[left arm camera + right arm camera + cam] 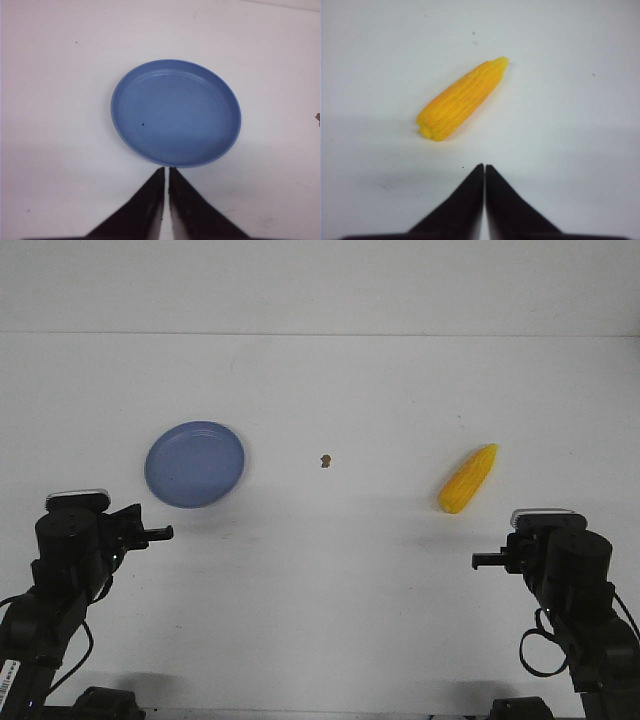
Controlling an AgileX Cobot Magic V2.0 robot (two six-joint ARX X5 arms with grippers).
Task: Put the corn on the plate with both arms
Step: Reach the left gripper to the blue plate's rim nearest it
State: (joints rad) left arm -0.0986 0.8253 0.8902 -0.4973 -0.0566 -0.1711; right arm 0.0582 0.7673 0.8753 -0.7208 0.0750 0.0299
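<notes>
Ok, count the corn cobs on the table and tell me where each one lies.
1. The corn lies on the table's right side, just ahead of the right tool, far from the plate on the left. None appears hidden.

White table [320, 620], matte, a few faint scuffs. One small brown speck [325, 460] near the middle, lying flat, nothing touching it. Can't tell what it is. Pale wall [320, 285] behind the table's far edge.
</notes>
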